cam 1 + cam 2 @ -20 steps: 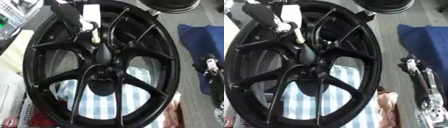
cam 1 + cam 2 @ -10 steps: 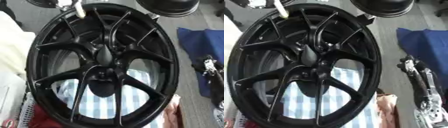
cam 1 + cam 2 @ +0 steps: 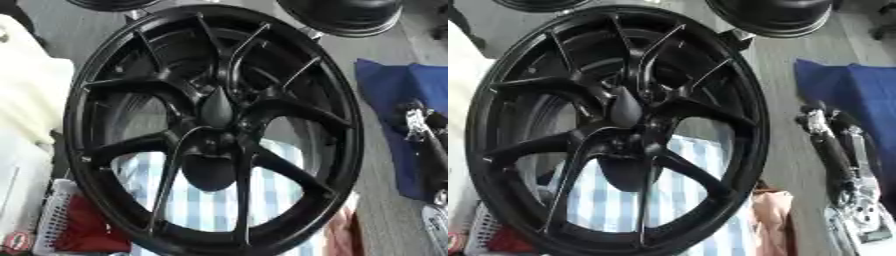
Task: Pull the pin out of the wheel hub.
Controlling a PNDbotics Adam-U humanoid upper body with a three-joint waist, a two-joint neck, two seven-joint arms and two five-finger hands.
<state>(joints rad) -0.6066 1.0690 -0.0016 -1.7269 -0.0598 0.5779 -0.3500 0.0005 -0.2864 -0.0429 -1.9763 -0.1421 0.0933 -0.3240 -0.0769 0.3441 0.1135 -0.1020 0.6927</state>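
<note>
Black right hand (image 3: 830, 145) beside wheel hub (image 3: 619, 130)

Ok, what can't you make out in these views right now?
- Pin: not visible in either view; the wheel hub is dark and blurred.
- Left robot hand: in no view.
- Right robot hand: fingers blurred in both views.
- Checked cloth: mostly hidden behind the spokes.

The wheel hub (image 3: 214, 125) is showing a black painted metal finish, smooth with a soft sheen along its spokes. Well left of the right hand (image 3: 833, 150) (black with bright silvery metal parts), a blue-and-white checked cloth (image 3: 206, 200) is lying matt behind the spokes. Beneath the hand, a blue cloth (image 3: 389, 85) is looking soft and dull.
</note>
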